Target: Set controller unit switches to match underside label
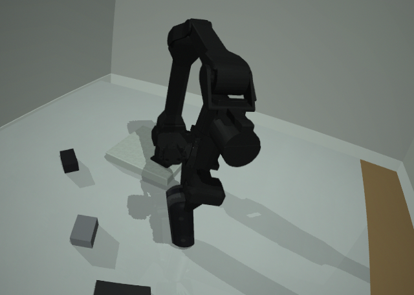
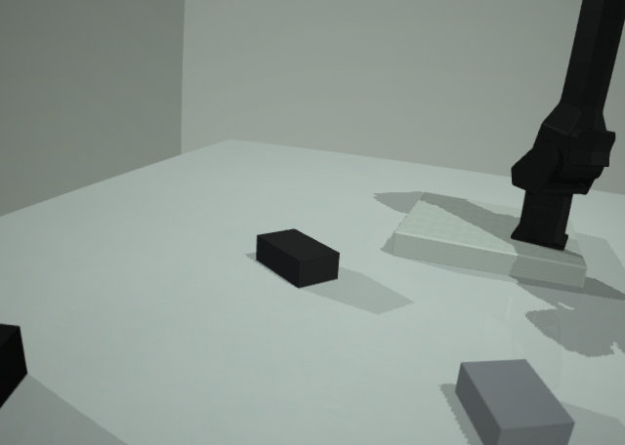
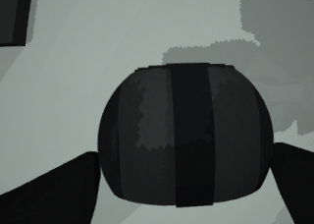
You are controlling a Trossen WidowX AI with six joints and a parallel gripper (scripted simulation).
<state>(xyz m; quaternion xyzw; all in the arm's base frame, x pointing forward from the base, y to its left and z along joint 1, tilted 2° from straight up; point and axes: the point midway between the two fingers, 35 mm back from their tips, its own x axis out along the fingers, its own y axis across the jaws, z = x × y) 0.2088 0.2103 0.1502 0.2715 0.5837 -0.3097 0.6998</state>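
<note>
The dark controller unit [image 1: 182, 223] [image 3: 147, 160] is gripped and stands steeply on end in the top view, its long axis near upright. Its lower end is at or just above the bench; I cannot tell if it touches. My gripper [image 3: 187, 159] is shut on the unit, one finger at each side in the wrist view. The wrist view shows a rounded, dark grey surface with a darker band down its middle. No switch setting or label square can be read in any view. The unit is not seen in the exterior view.
A small black block [image 1: 69, 161] [image 2: 298, 259] and a grey block [image 1: 83, 229] [image 2: 515, 394] lie left of the arm. A larger dark block [image 1: 121, 288] is at the front edge. The arm's base stands on a pale slab [image 1: 125, 148] [image 2: 443, 228]. A brown strip [image 1: 384, 218] is at right.
</note>
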